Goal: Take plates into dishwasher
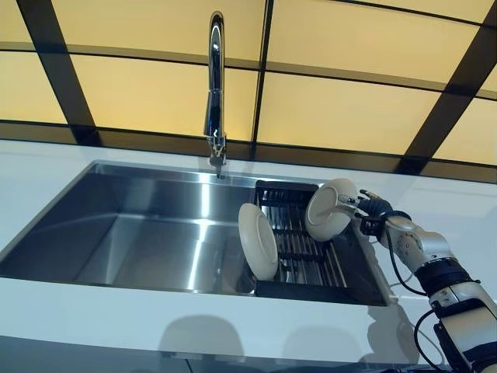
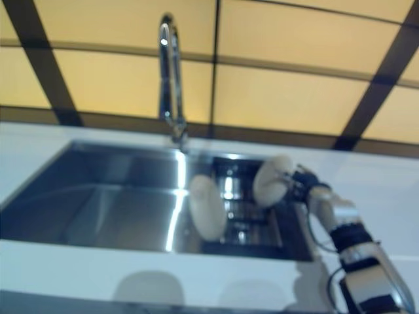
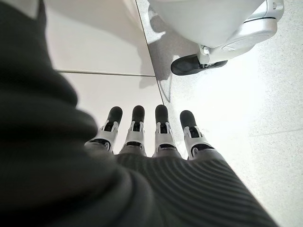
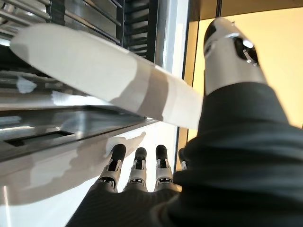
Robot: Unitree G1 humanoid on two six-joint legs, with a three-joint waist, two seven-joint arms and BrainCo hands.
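A white plate (image 1: 329,210) was pinched by the right hand (image 1: 371,208) over the black rack (image 1: 307,256). The left hand (image 3: 147,135) was held down, fingers straight.

A chrome faucet (image 1: 214,85) rises behind the steel sink (image 1: 140,233).

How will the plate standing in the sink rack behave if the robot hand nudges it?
The plate stands on edge in the rack, leaning, so a sideways nudge could probably tip it. It looks stiff and glazed, so likely slippery and breakable against the steel sink. Being round, it might roll once free of the bars.
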